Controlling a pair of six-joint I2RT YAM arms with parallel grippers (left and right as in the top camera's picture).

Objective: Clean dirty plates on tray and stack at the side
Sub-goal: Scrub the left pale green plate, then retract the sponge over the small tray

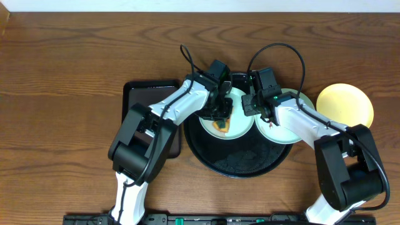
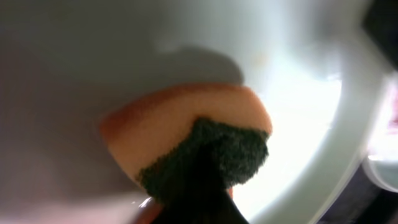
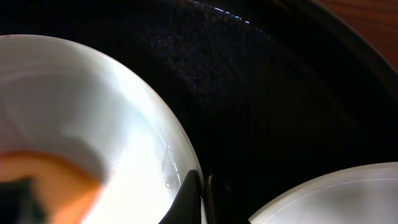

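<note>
left end effector clamped on an orange/green sponge, sponge touching the left mint-white plate on the round black tray. right end effector nearly closed, pinching that plate's rim. second mint-white plate sits beside it on the tray, yellow plate off-tray on the table, right side.

I work at a brown wooden table whose wavy grain runs side to side and fills nearly all of my overhead view. Past its far edge lies a pale strip; wall or floor, I cannot tell. The light is soft and even, throwing only faint shadows on the wood.
</note>
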